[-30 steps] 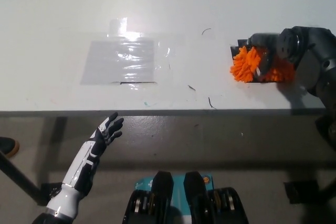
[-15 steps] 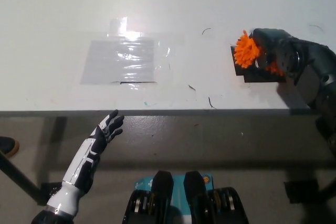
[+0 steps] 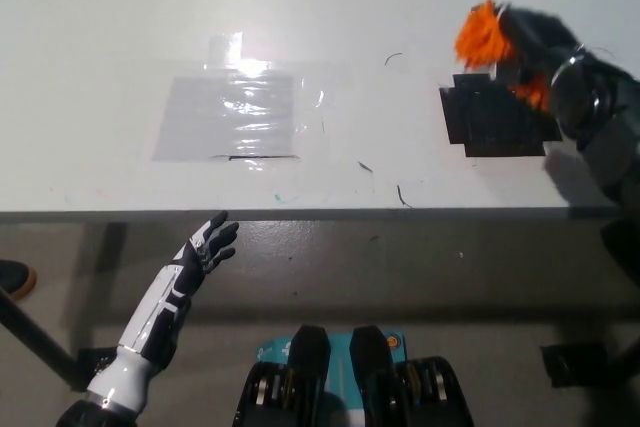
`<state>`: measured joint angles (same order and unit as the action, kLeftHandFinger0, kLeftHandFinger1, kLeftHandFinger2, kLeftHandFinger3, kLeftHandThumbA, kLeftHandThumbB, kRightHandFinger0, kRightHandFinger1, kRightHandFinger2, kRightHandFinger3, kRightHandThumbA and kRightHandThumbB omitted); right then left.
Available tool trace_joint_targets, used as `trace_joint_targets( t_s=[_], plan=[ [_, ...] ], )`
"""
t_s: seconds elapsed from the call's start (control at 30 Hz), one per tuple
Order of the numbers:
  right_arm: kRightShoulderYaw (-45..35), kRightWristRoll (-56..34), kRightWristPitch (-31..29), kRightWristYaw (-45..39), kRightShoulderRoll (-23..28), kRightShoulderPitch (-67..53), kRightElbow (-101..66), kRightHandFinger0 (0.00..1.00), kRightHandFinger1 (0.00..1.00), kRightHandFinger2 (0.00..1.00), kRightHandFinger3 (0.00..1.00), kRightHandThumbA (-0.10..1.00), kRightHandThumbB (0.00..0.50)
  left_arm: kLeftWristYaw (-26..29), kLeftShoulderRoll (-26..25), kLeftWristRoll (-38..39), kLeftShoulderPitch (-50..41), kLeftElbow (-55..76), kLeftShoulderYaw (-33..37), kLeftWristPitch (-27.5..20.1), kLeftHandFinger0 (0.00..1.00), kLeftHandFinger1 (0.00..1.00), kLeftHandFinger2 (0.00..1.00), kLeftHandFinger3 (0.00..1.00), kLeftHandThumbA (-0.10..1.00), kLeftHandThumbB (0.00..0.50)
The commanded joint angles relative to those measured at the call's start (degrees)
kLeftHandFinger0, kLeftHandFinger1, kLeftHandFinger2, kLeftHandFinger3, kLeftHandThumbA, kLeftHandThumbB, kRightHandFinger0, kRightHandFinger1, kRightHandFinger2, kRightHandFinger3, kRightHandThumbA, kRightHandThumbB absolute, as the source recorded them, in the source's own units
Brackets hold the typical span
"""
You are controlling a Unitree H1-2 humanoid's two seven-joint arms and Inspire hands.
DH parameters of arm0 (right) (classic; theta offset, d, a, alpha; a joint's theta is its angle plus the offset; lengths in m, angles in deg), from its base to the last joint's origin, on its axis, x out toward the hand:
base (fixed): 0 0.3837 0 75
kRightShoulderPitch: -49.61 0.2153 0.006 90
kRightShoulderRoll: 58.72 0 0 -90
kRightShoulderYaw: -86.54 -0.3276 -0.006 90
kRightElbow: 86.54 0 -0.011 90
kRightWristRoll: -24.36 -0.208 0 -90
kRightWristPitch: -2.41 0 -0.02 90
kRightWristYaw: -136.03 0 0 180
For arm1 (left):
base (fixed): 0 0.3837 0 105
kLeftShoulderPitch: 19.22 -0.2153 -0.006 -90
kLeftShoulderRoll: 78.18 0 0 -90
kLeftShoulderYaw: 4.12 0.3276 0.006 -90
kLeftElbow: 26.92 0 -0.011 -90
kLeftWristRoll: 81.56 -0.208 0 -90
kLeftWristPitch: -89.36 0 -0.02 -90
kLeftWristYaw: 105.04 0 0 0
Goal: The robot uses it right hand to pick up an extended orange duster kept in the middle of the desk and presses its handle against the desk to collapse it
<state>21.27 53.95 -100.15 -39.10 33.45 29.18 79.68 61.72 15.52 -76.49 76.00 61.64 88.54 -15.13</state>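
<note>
We are seeing the black right hand (image 3: 545, 52) with fingers wrapping the orange duster (image 3: 480, 35), holding it above the surface (image 3: 120, 27) beside a black patch (image 3: 495, 122) (probably for pressing). The white left hand (image 3: 208, 244) is resting below the edge, fingers spread.

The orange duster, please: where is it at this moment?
In the head view, the orange duster is at upper right, held in the black right hand, just above the black patch on the desk.
</note>
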Motion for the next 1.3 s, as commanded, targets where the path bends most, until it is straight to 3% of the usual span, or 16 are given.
trace_joint_targets(
  t_s=[0.0, 0.1, 0.2, 0.23, 0.37, 0.4, 0.53, 0.67, 0.77, 0.87, 1.1, 1.27],
  plan=[
    [-4.48, -2.91, -7.25, 8.38, 2.02, 7.50, -5.39, 0.04, 0.54, 0.88, 0.95, -0.10, 0.153, -0.56, -0.64, 0.93, 0.06, 0.14, -0.54, -1.41, 1.00, 1.00, 1.00, 1.00, 1.00, 0.114],
    [-6.31, -2.39, -9.38, 11.55, 1.61, 9.47, -7.94, 0.01, 0.51, 0.87, 0.97, -0.10, 0.155, -0.61, -0.61, 0.97, -0.06, 0.05, -0.52, -1.60, 1.00, 1.00, 1.00, 1.00, 1.00, 0.100],
    [-9.68, -4.03, -12.28, 13.25, 0.65, 11.77, -10.89, 0.00, 0.44, 0.79, 0.83, -0.10, 0.168, -0.46, -0.49, 0.73, -0.08, -0.08, -0.50, -1.92, 1.00, 1.00, 1.00, 1.00, 1.00, 0.085],
    [-10.43, -4.01, -11.35, 13.86, 0.21, 12.35, -11.94, 0.00, 0.44, 0.80, 0.84, -0.10, 0.153, -0.42, -0.50, 0.71, -0.08, -0.06, -0.52, -1.82, 1.00, 1.00, 1.00, 1.00, 1.00, 0.085],
    [-13.00, -4.33, -10.65, 15.92, -1.10, 13.60, -14.90, 0.00, 0.38, 0.75, 0.83, -0.10, 0.179, -0.27, -0.51, 0.48, 0.06, -0.11, -0.58, -1.78, 1.00, 1.00, 1.00, 1.00, 1.00, 0.087],
    [-13.43, -3.97, -12.11, 18.12, -1.62, 13.86, -14.94, 0.00, 0.31, 0.69, 0.81, -0.10, 0.170, -0.26, -0.52, 0.38, 0.00, 0.03, -0.54, -1.78, 1.00, 1.00, 1.00, 1.00, 1.00, 0.084],
    [-17.53, -6.84, -12.72, 20.86, -4.25, 13.70, -15.07, 0.00, 0.33, 0.73, 0.80, -0.10, 0.168, -0.23, -0.66, 0.10, 0.15, -0.05, -0.56, -1.97, 1.00, 1.00, 1.00, 1.00, 1.00, 0.097],
    [-20.26, -7.68, -13.24, 25.21, -6.03, 13.32, -13.42, 0.00, 0.27, 0.69, 0.71, -0.10, 0.170, -0.59, -0.48, 1.33, -0.01, 0.35, -0.61, -1.11, 1.00, 1.00, 1.00, 1.00, 1.00, 0.099],
    [-23.13, -10.34, -13.52, 25.81, -7.66, 12.62, -12.16, 0.00, 0.27, 0.72, 0.71, -0.10, 0.141, -0.77, -0.56, 1.58, -0.45, 0.34, -0.62, -1.78, 1.00, 1.00, 1.00, 1.00, 1.00, 0.088],
    [-24.94, -11.79, -14.36, 26.80, -8.60, 11.86, -11.31, 0.00, 0.26, 0.73, 0.72, -0.10, 0.147, -0.53, -0.43, 1.13, -0.77, 0.31, -0.54, -2.07, 1.00, 1.00, 1.00, 1.00, 1.00, 0.094],
    [-28.48, -17.21, -14.36, 27.72, -10.29, 9.45, -8.38, 0.00, 0.14, 0.59, 0.63, -0.10, 0.134, -0.38, 0.01, 1.18, -1.63, 0.23, -0.40, -2.13, 1.00, 1.00, 1.00, 1.00, 1.00, 0.104],
    [-29.80, -18.15, -14.36, 29.80, -10.56, 9.35, -5.96, 0.00, 0.13, 0.57, 0.61, -0.10, 0.146, -0.33, 0.12, 1.28, -2.00, 0.59, -0.37, -2.05, 1.00, 1.00, 1.00, 1.00, 1.00, 0.098]
  ],
)
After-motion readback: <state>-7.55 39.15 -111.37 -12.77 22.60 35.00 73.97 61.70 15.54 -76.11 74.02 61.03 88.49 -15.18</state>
